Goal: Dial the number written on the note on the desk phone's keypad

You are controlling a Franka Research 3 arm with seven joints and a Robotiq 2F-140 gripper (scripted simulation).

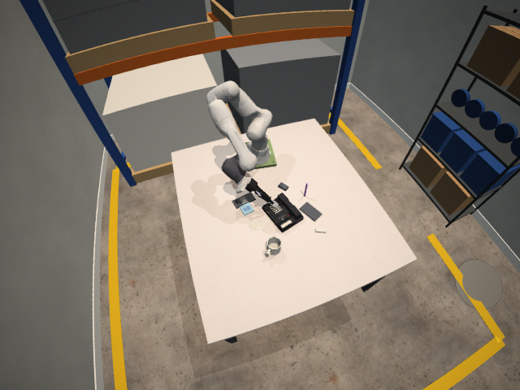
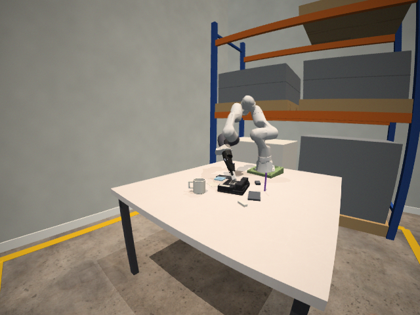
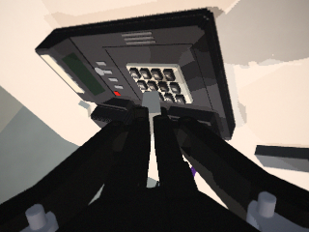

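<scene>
Right now I see the broad white table [image 1: 335,268] carrying the black plastic desk phone [image 1: 289,218], handset cradled, just beside the pale blue note [image 1: 246,208]. My black two-finger gripper [image 3: 151,102] is pressed together, empty, tips low over the grey keypad [image 3: 156,81]. Risk: the joined tips straddling two keys, misdialling, or sliding off-centre.

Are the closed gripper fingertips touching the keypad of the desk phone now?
Cannot tell. In the wrist view the shut gripper overlaps the near edge of the keypad, but no view plainly shows contact or a gap.
</scene>
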